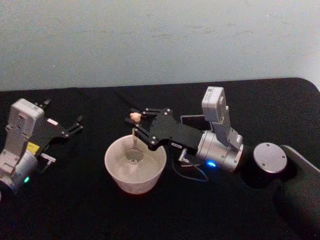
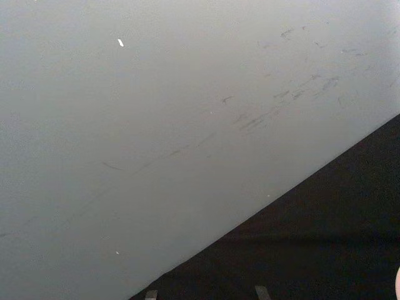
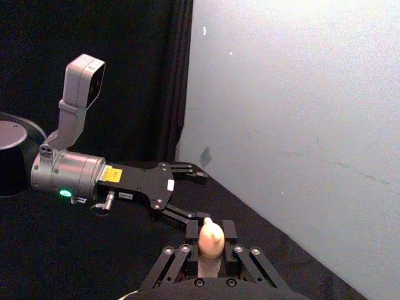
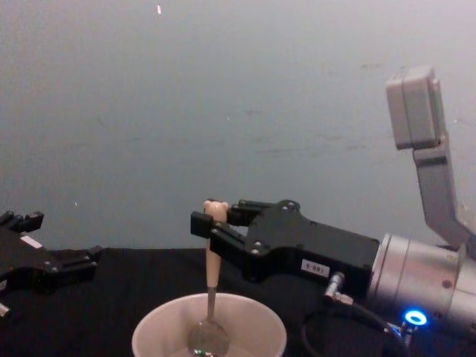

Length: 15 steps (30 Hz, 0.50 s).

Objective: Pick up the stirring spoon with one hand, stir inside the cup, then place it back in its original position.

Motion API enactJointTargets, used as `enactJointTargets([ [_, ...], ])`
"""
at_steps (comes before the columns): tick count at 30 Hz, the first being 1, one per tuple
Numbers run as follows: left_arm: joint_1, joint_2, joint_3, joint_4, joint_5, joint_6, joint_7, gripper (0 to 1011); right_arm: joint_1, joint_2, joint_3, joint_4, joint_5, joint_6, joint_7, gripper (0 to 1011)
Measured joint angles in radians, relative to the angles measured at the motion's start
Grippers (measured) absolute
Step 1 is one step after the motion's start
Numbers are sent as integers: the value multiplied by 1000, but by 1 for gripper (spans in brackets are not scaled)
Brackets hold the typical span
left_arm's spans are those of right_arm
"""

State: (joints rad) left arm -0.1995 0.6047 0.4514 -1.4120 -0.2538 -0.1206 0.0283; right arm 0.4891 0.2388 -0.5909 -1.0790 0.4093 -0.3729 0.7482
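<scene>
The pick-up is done and the stirring step is in hand. The right gripper (image 1: pixel 136 121) hovers over the far rim of the cup (image 1: pixel 134 186), near the middle of the black table (image 1: pixel 90 215), its fingers pinching the stirring spoon (image 4: pixel 212 271) just below the bear head. The spoon hangs upright with its bowl down inside the cup, close to the bottom; whether it touches I cannot tell. What is left, as I judge it, is to finish the circling, lift the spoon clear and set it back in its place, likely the dark square holder (image 1: pixel 192 120) just behind the right arm. The left gripper (image 1: pixel 62 115) sits parked at the left, fingers spread, holding nothing.
</scene>
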Motion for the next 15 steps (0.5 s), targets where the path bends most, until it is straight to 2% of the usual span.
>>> enactJointTargets([
  [15,0,0,0,0,0,0,0,1002,-10,-1,12,5,-17,9,0,215],
])
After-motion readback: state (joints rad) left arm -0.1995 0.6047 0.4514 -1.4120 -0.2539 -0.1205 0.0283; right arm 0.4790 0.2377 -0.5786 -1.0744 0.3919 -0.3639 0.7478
